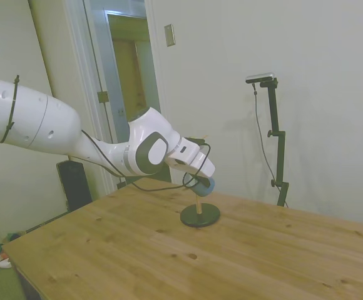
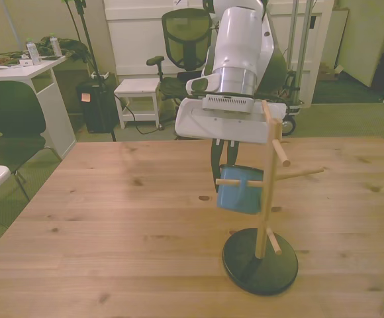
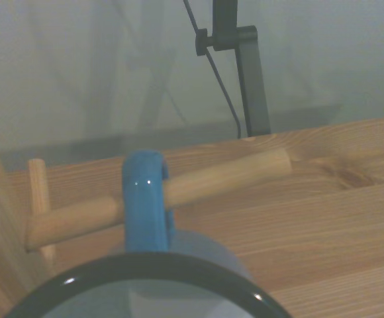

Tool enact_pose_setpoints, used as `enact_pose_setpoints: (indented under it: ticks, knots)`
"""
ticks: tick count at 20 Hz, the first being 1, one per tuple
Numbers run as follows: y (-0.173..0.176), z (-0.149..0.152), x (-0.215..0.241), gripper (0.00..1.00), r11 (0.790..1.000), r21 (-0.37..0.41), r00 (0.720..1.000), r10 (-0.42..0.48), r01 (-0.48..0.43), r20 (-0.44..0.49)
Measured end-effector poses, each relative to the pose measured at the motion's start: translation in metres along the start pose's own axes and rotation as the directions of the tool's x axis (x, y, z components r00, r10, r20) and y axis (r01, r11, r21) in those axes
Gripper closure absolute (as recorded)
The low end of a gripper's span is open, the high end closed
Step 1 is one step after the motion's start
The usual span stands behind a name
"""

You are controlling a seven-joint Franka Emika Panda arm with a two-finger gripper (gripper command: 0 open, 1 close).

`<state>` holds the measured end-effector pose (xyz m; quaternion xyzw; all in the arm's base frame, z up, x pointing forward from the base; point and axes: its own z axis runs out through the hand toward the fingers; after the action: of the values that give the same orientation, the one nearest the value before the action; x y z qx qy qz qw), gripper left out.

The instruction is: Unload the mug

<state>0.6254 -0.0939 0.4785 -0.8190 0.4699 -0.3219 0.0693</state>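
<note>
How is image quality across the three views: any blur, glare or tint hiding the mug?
Side view: soft and greenish, the mug a small blue patch under the gripper. Front view: warm tint, fairly sharp, peg stand crossing the mug. Wrist view: the handle and its peg readable, small glints on the handle, near rim blurred.

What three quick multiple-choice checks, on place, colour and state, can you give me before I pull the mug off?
1. Where is the mug?
A. flat on the table
B. hung by its handle on a peg of the stand
C. on the chair

2. What colour is the mug?
A. red
B. green
C. light blue

3. Is the mug off the stand?
A. no, the peg passes through the handle
B. yes, lifted clear
C. yes, lying on the table

Answers: 1 B, the wrist view shows the handle looped over the peg; 2 C, blue in every view; 3 A, with the gripper at the mug.
</note>
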Motion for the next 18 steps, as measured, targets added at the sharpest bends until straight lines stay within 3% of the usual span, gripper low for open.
enact_pose_setpoints:
  ticks: [18]
  knots:
    - [0.024,-0.026,0.014,1.00,0.998,0.035,0.999,0.050,-0.051,0.021]
